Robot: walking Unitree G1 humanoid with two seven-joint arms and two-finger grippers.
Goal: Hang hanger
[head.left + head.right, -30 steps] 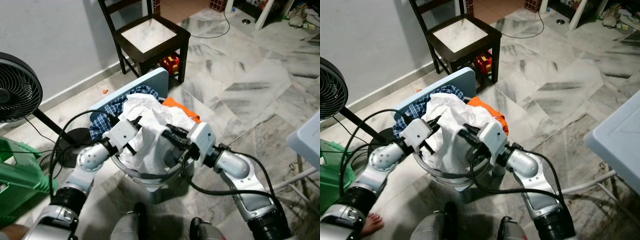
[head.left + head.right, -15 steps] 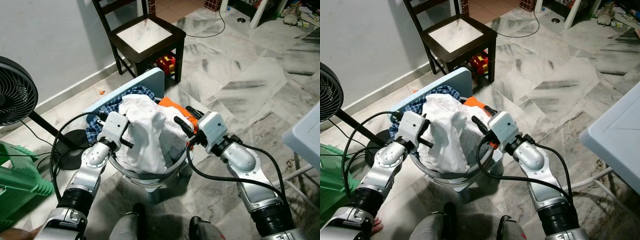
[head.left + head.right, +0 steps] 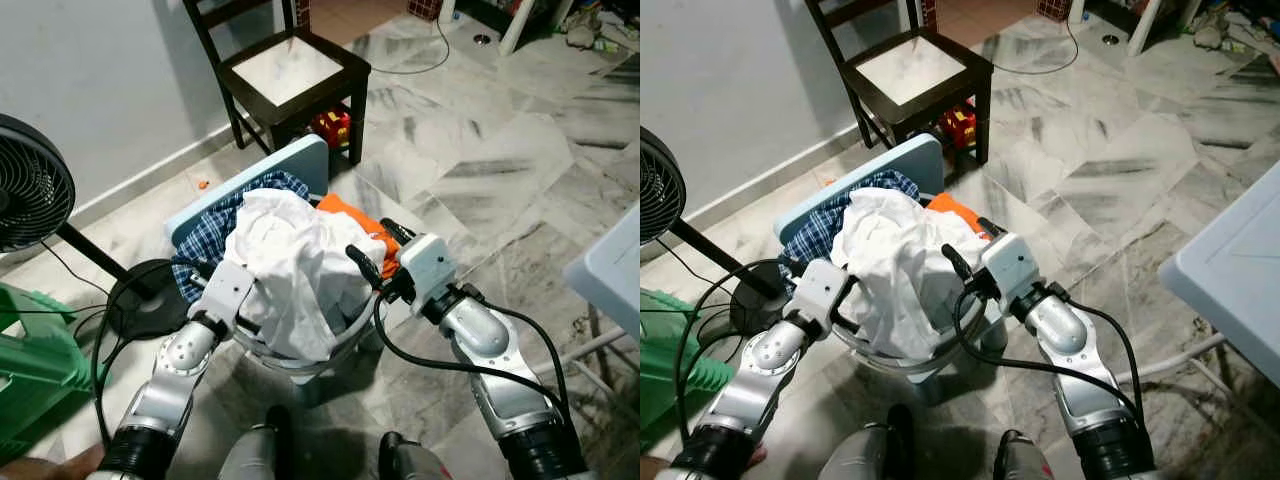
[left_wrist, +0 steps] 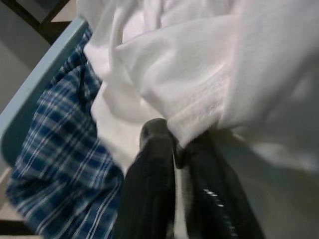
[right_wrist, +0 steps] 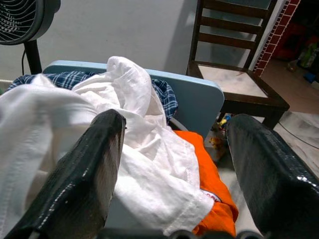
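Marble floor (image 3: pixel 480 150) under a laundry basket (image 3: pixel 300 362). Left gripper (image 4: pixel 179 149), jaws clenched on the white shirt (image 3: pixel 285 265); right gripper (image 3: pixel 365 255) released beside it. No hanger discernible.

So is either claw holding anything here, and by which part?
The left claw pinches a folded edge of the white garment between its fingers. The right claw is open beside the pile, holding nothing.

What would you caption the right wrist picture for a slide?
Open right pincer poised over white cloth and orange garment.
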